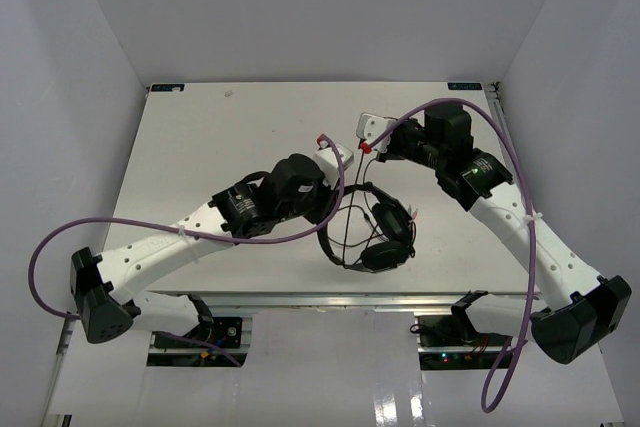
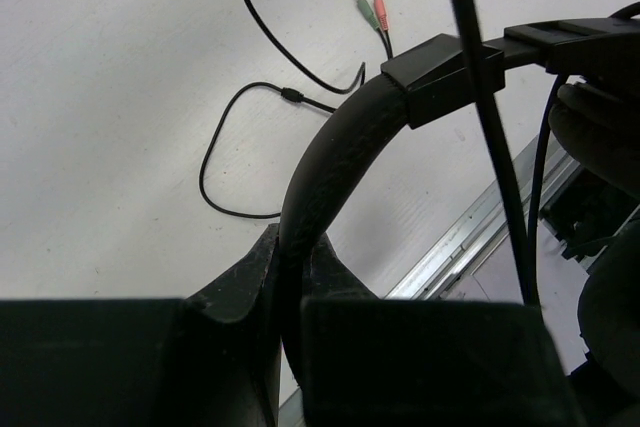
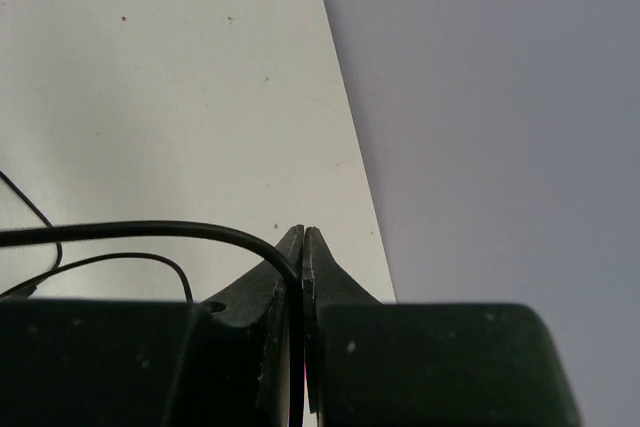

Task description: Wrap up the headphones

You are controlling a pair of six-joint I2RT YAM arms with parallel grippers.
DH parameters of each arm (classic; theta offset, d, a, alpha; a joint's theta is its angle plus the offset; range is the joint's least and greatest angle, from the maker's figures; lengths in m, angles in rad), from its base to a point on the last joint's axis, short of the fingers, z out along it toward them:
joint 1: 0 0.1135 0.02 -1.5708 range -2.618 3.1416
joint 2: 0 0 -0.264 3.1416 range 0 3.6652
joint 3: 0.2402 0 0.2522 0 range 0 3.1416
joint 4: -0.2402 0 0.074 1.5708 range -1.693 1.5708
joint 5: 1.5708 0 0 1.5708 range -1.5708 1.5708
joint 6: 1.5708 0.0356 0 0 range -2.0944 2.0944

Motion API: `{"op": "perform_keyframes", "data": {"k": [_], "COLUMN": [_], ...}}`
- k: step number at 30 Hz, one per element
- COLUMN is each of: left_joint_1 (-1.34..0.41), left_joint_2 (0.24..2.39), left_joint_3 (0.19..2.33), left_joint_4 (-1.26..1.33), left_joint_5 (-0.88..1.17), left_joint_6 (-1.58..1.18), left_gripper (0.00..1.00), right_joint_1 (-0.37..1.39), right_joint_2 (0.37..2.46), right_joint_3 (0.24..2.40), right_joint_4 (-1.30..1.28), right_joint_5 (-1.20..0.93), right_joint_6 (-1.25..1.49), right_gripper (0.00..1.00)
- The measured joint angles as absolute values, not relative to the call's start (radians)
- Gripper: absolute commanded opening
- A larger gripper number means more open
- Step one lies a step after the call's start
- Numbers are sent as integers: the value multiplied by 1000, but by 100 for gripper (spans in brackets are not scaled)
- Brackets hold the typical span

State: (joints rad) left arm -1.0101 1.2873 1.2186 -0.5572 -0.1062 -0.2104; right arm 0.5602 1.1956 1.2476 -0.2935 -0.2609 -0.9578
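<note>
The black headphones (image 1: 385, 237) hang a little above the table's near middle, ear cups to the right. My left gripper (image 1: 335, 209) is shut on the headband (image 1: 328, 239); in the left wrist view the jaws (image 2: 295, 247) pinch the headband (image 2: 335, 147) and an ear cup (image 2: 600, 137) shows at right. My right gripper (image 1: 374, 150) is lifted behind the headphones and shut on the thin black cable (image 1: 352, 197), which runs taut down to them. In the right wrist view the cable (image 3: 200, 231) curves in between the closed fingers (image 3: 303, 239). The green and red plugs (image 2: 371, 9) lie on the table with a slack loop (image 2: 212, 152).
The white table (image 1: 220, 137) stands between grey walls. Its metal near edge (image 2: 470, 237) lies just below the headphones. Thick purple robot cables (image 1: 130, 232) loop along both arms. The table's back edge (image 3: 350, 157) shows in the right wrist view.
</note>
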Motion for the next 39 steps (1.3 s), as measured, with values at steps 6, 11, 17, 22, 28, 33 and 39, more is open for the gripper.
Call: {"op": "perform_keyframes", "data": {"k": [6,11,17,22,28,33,39], "left_joint_1": [-1012,-1012,-1012,-1012,-1012,-1012,-1012], "left_joint_2": [1181,1122,1116,1116,1132,1141,1150], "left_joint_3": [1218,1218,1218,1219,1279,1381,1466], "left_joint_4": [-571,-579,-607,-625,-651,-656,-669], "left_joint_5": [-117,-141,-157,-173,-158,-125,-107], "left_joint_6": [-225,-236,-237,-237,-247,-274,-301], "left_gripper": [0,0,0,0,0,0,0], "right_joint_1": [521,499,474,451,434,405,363], "right_joint_2": [1194,1176,1144,1135,1123,1129,1168], "right_joint_3": [1242,1228,1195,1194,1141,1092,1090], "right_joint_4": [-282,-280,-273,-273,-259,-250,-180], "right_joint_5": [-273,-312,-356,-403,-478,-616,-817], "right_joint_6": [-938,-907,-860,-812,-769,-676,-527], "right_gripper": [8,8,8,8,8,8,8]}}
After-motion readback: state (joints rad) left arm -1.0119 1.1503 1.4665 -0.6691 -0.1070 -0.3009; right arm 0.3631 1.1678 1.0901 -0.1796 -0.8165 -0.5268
